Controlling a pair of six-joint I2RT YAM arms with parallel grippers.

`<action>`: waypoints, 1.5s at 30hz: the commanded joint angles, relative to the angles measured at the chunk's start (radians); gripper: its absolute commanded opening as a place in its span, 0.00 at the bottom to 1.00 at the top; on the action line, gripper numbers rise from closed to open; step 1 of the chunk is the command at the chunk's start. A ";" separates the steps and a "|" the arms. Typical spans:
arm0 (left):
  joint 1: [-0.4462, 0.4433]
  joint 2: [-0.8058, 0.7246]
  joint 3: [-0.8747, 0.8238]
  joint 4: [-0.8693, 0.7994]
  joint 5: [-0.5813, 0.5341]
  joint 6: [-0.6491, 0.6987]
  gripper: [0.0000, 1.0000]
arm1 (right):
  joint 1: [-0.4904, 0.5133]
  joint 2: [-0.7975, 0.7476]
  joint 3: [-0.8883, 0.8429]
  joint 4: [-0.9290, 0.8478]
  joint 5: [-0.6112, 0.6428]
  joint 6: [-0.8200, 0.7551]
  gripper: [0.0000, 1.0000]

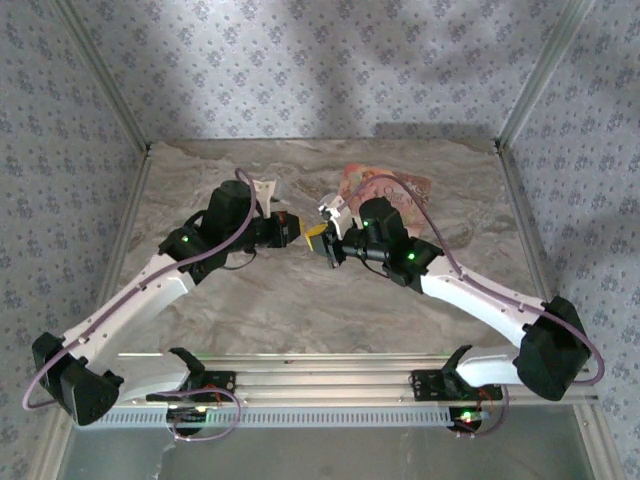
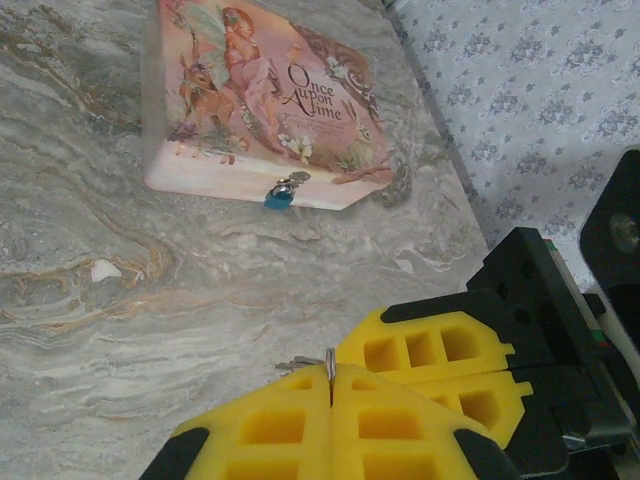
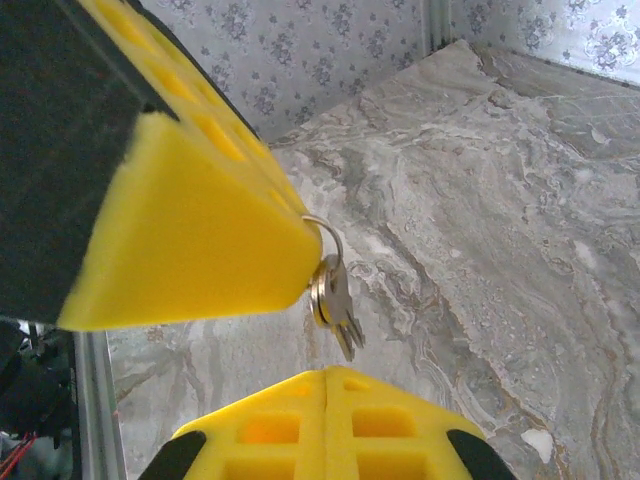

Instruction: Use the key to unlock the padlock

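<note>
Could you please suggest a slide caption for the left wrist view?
Left end effector pinching the key ring, with the blue padlock hanging on the Once Upon a Time box beyond.

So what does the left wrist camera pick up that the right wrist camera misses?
Left wrist view adds: a pink storybook box lying on the table, with a small blue padlock on its front edge. Right wrist view adds: the keys hanging free with their teeth showing, and a wall corner behind. Shared: the marble table, the left gripper shut on the keys' ring, and the right gripper, also shut, close by.
</note>
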 commanded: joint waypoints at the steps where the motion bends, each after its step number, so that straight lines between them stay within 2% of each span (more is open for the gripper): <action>1: 0.009 -0.028 0.030 -0.017 0.017 0.009 0.00 | -0.004 -0.041 0.026 -0.053 -0.015 -0.052 0.00; 9: 0.024 -0.025 0.030 -0.014 0.035 0.005 0.00 | -0.023 -0.068 0.030 -0.106 -0.022 -0.073 0.01; 13: 0.025 -0.021 0.033 -0.001 0.049 -0.013 0.00 | -0.010 -0.073 0.004 -0.072 0.022 -0.091 0.44; 16: 0.025 -0.015 0.038 0.003 0.063 -0.038 0.00 | 0.000 -0.065 -0.002 -0.030 0.047 -0.103 0.52; 21: 0.025 -0.003 0.047 0.000 0.078 -0.076 0.00 | 0.015 -0.018 0.037 -0.009 0.054 -0.160 0.54; 29: 0.028 -0.008 0.054 -0.014 0.088 -0.090 0.00 | 0.040 0.051 0.077 0.016 0.037 -0.244 0.46; 32: 0.028 -0.012 0.056 -0.016 0.093 -0.090 0.00 | 0.044 0.057 0.070 0.045 0.060 -0.266 0.30; 36: 0.040 -0.016 0.052 -0.032 0.104 -0.084 0.00 | 0.044 0.044 0.056 0.064 0.090 -0.286 0.02; 40: 0.064 -0.029 0.031 -0.025 0.128 -0.084 0.00 | 0.036 0.012 0.037 0.045 0.088 -0.296 0.00; 45: 0.093 -0.041 -0.001 0.015 0.191 -0.048 0.00 | 0.002 -0.017 0.076 -0.122 -0.005 -0.300 0.00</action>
